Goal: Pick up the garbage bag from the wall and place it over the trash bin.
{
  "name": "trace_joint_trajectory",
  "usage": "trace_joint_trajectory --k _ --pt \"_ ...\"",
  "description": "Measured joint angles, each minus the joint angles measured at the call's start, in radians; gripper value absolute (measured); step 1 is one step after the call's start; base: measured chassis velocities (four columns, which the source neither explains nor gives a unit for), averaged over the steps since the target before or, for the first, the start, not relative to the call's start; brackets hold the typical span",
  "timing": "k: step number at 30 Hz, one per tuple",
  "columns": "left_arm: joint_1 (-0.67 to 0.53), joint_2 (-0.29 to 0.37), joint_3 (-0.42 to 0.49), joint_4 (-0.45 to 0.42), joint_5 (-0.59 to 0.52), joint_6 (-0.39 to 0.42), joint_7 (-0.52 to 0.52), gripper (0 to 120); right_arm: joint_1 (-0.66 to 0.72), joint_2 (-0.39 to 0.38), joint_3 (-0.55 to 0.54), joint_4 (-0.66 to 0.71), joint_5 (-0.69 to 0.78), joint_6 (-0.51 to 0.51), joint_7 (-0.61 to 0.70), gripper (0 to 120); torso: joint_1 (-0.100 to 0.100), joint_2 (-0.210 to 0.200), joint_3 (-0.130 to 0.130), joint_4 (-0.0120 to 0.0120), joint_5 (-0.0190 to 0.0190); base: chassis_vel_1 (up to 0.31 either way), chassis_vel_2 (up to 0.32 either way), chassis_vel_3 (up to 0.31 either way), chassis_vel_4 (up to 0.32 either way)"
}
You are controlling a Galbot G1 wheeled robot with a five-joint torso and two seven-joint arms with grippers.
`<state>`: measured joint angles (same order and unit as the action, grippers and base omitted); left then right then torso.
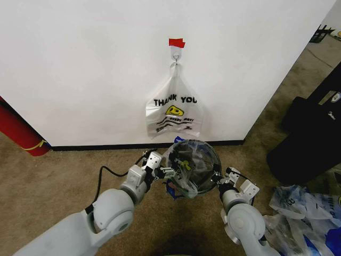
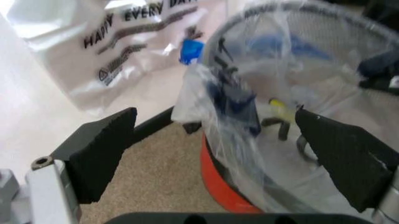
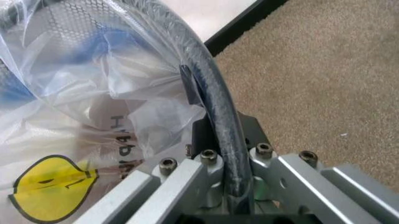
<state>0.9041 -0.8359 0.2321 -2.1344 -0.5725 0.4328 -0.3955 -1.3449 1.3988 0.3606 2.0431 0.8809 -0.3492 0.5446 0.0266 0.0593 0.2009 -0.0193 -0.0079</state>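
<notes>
The trash bin [image 1: 196, 162], black mesh with a red base [image 2: 218, 184], stands on the carpet just before the wall [image 1: 80, 64]. The garbage bag [image 1: 181, 181], thin clear plastic with blue patches, lies inside the bin and over its rim [image 3: 215, 93]. My left gripper [image 1: 165, 172] is open at the bin's left side, its black pads [image 2: 100, 154] straddling the rim and a bunched fold of the bag [image 2: 231, 102]. My right gripper [image 1: 221, 178] is on the bin's right side, shut on the rim and the bag film over it [image 3: 156, 116].
A white "THANK YOU" bag [image 1: 173, 109] hangs from a hook [image 1: 175, 53] under a red tape strip [image 1: 176, 42]. A large red cylinder [image 1: 21, 133] leans at the left. A black case [image 1: 314, 133] and a heap of plastic bags [image 1: 303, 213] lie at the right.
</notes>
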Motion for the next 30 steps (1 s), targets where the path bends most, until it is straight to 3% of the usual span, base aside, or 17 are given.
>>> trace_joint_trajectory --k 15,30 --pt "-0.019 -0.025 0.023 0.071 0.090 -0.044 -0.022 100 0.001 -0.002 -0.002 0.003 0.001 -0.003 -0.011 0 0.000 0.000 0.000 0.0000 -0.0001 0.000 0.000 0.000 0.000" --pt "0.003 -0.003 -0.069 0.069 0.083 -0.066 -0.029 100 0.017 -0.011 -0.005 -0.004 0.006 -0.005 -0.016 0 0.000 0.000 0.000 0.0001 -0.0002 0.000 0.000 0.000 0.000"
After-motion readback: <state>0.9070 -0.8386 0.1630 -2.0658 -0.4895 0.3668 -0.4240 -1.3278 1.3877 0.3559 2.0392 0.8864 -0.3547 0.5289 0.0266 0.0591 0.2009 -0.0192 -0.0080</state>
